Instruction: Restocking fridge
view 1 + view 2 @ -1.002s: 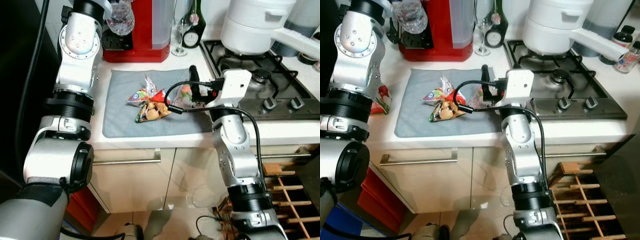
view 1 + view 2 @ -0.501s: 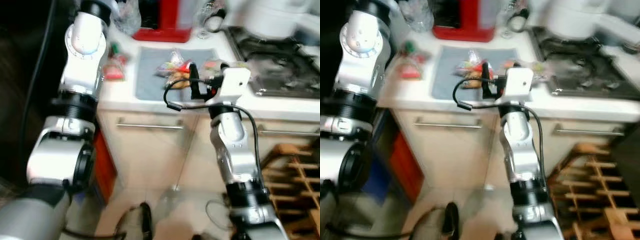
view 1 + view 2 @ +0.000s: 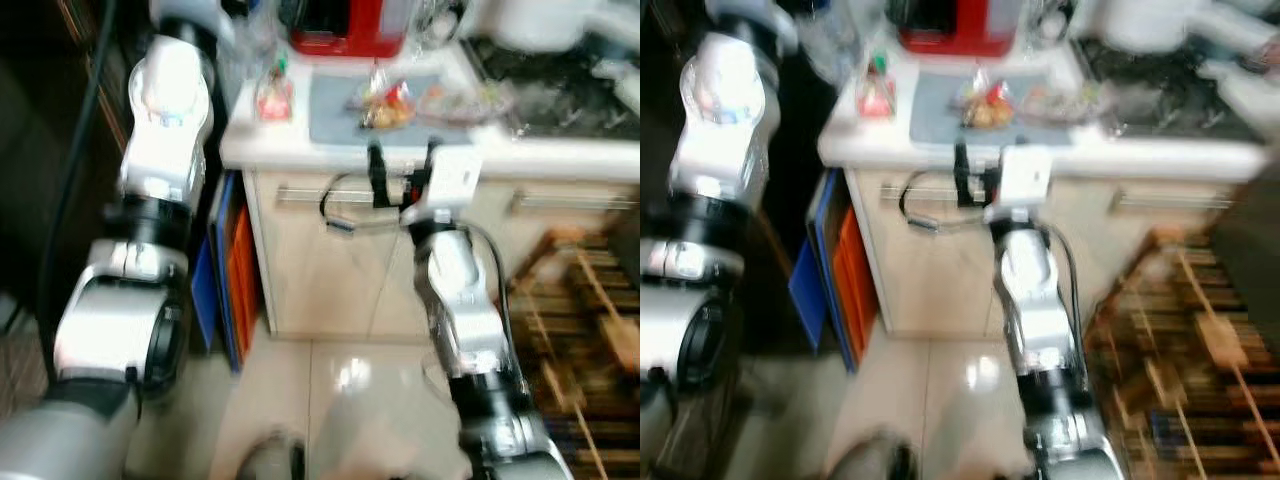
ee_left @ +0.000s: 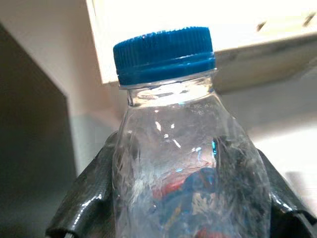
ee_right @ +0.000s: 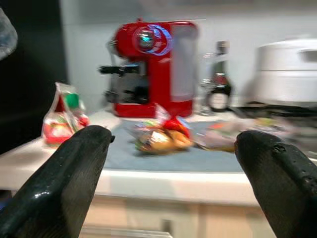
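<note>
Left wrist view: left end effector (image 4: 183,208) clamped on clear bottle (image 4: 183,173), blue cap up. Right end effector (image 5: 173,163) wide open, empty, just before worktop edge (image 3: 420,158). Snack bags (image 3: 385,100) far on grey mat (image 3: 335,95). Risk while walking: bottle slipping from grasp, or open fingers (image 5: 64,173) striking the cabinet.

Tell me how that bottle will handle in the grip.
The bottle, held in the left hand, looks thin clear plastic, so it probably dents if squeezed. It seems nearly empty, so likely light. Its smooth round wall may slip or twist.
</note>
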Available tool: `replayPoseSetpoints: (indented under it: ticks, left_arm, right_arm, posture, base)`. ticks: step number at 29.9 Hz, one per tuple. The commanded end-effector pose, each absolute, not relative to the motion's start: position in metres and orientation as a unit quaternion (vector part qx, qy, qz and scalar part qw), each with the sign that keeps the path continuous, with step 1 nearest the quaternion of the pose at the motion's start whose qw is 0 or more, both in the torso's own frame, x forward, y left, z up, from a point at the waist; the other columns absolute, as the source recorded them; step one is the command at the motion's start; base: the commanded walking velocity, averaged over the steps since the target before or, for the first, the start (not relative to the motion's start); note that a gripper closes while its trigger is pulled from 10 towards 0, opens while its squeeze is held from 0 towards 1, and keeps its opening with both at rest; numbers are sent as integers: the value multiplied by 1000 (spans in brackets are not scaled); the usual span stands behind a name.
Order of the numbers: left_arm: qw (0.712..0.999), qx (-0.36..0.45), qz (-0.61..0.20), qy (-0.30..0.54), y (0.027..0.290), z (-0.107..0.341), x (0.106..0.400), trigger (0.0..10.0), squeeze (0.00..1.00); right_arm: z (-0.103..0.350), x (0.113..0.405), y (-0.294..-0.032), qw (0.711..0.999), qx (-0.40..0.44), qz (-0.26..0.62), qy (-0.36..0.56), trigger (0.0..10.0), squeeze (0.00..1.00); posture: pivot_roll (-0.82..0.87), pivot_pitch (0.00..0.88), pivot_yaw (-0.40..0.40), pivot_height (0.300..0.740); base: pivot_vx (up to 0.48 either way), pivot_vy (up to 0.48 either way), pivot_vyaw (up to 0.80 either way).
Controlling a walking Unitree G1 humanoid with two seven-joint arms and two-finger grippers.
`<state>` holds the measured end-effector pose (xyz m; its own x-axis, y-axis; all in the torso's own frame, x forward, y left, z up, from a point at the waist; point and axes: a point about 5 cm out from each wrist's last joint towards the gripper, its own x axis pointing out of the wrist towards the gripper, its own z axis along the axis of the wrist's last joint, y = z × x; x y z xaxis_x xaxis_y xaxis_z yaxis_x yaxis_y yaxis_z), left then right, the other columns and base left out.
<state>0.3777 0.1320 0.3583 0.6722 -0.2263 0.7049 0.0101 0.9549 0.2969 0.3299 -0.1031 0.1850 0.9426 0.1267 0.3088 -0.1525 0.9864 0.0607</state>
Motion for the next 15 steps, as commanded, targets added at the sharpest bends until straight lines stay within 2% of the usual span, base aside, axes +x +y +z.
replayPoseSetpoints:
  ticks: [1, 13, 15]
  left_arm:
    - [899, 134, -60, -414, 136, 367, 374, 10000, 0]
    - [900, 136, -59, -410, 137, 365, 374, 10000, 0]
    - [902, 131, -64, -407, 136, 360, 373, 10000, 0]
  right_arm:
    - [188, 329, -98, 983, 42, 82, -161, 10000, 0]
    - [186, 328, -98, 983, 37, 86, -159, 10000, 0]
    - [184, 328, -99, 983, 30, 89, -155, 10000, 0]
  posture:
    - [7, 0, 21, 740]
    - [7, 0, 12, 740]
    - [-1, 0, 11, 740]
  base:
    - [-259, 0, 0]
    - [-252, 0, 0]
    - [0, 0, 0]
